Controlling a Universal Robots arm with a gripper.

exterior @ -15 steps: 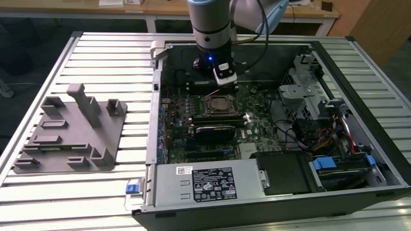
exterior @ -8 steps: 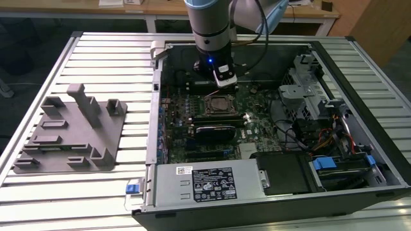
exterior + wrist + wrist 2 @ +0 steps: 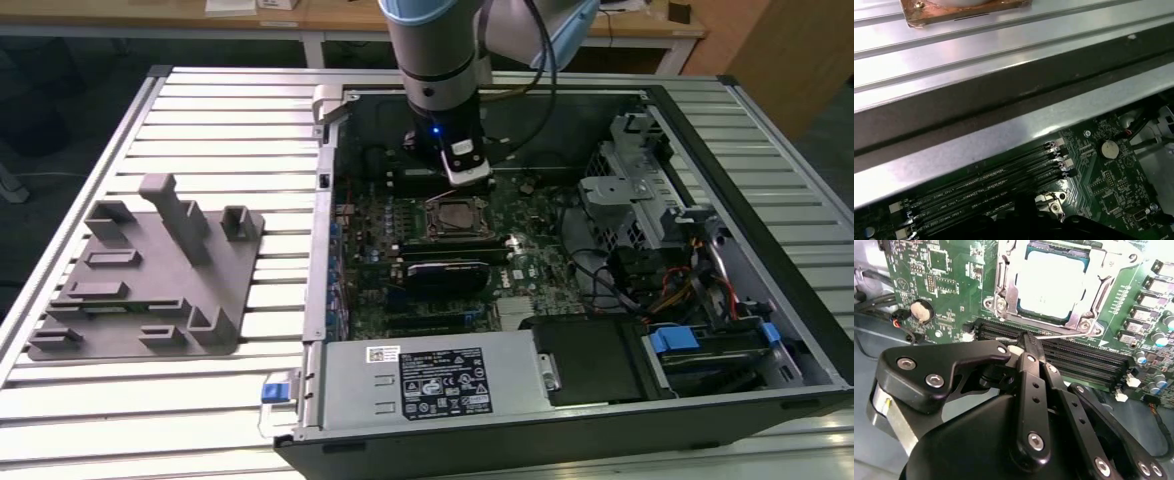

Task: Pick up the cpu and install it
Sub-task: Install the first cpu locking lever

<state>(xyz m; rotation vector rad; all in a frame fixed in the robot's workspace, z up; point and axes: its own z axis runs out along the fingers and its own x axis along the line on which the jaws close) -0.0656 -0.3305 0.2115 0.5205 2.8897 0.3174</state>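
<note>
Slatted metal table [image 3: 200, 120], cpu [image 3: 1054, 282] seated in socket in second wrist view, end effector [image 3: 1026, 347] closed, empty.

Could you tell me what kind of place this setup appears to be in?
Probably a robotics lab or test workshop: an open computer case lies on a slatted metal table beside a grey fixture tray, with wooden desks behind.

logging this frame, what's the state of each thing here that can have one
cpu: seated flat in the socket, not held
socket frame: around the cpu
pincer: shut, empty, above the memory slots beside the socket
memory slots: empty
computer case: side panel off, lying open
grey tray: on the table at the exterior view's left, no cpu on it
</note>
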